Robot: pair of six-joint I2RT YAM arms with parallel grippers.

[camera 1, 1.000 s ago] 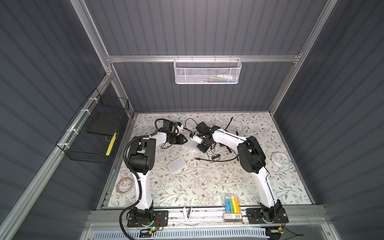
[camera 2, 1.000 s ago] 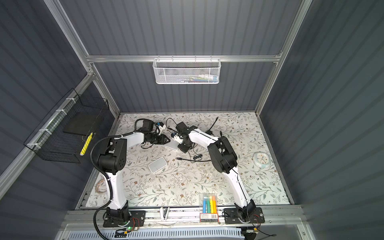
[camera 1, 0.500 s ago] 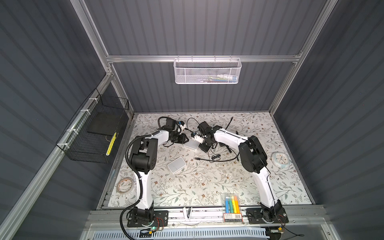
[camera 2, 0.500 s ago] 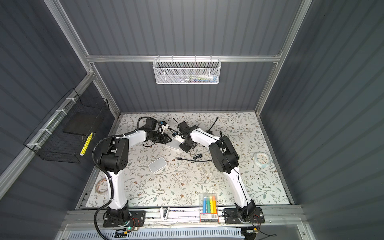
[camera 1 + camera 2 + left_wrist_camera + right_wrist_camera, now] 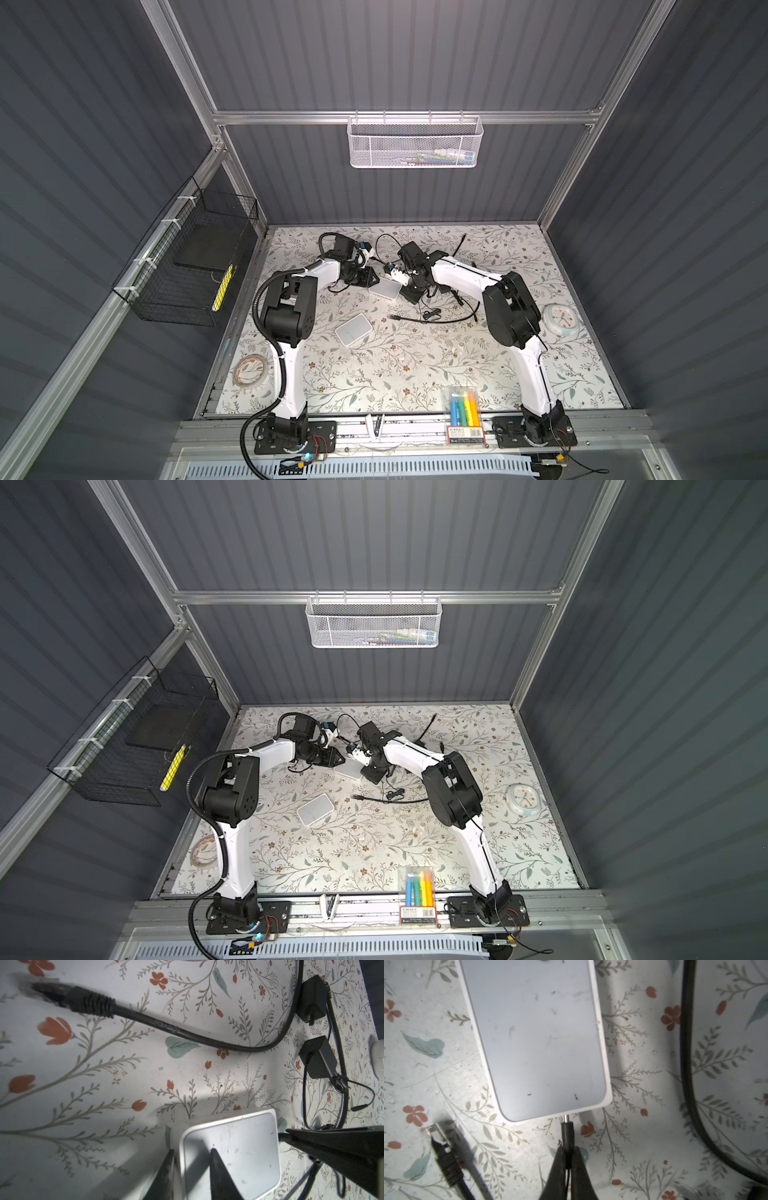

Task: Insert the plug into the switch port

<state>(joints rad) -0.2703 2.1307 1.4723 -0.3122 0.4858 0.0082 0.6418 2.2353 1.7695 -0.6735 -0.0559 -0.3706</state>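
A white switch [image 5: 386,287] [image 5: 351,769] lies flat on the flowered mat between my two grippers. My left gripper [image 5: 192,1151] [image 5: 370,277] is shut on the switch [image 5: 228,1147] at one corner, one finger against its side wall and the other over its top. My right gripper [image 5: 566,1150] [image 5: 410,290] is shut on a thin black plug [image 5: 566,1132]. The plug's metal tip touches the edge of the switch [image 5: 535,1043]. The port itself is hidden under that edge.
A black network cable end [image 5: 72,999] [image 5: 446,1159] lies loose by the switch. Two black power adapters [image 5: 313,999] [image 5: 318,1057] and their leads lie to the right of the switch. Nearer the front are a second white box [image 5: 353,330], a clock [image 5: 561,318], a tape roll [image 5: 249,370] and a marker box [image 5: 463,405].
My left gripper has moved right together with the switch, and its jaws have narrowed a little. The right gripper has barely moved and still holds the plug.
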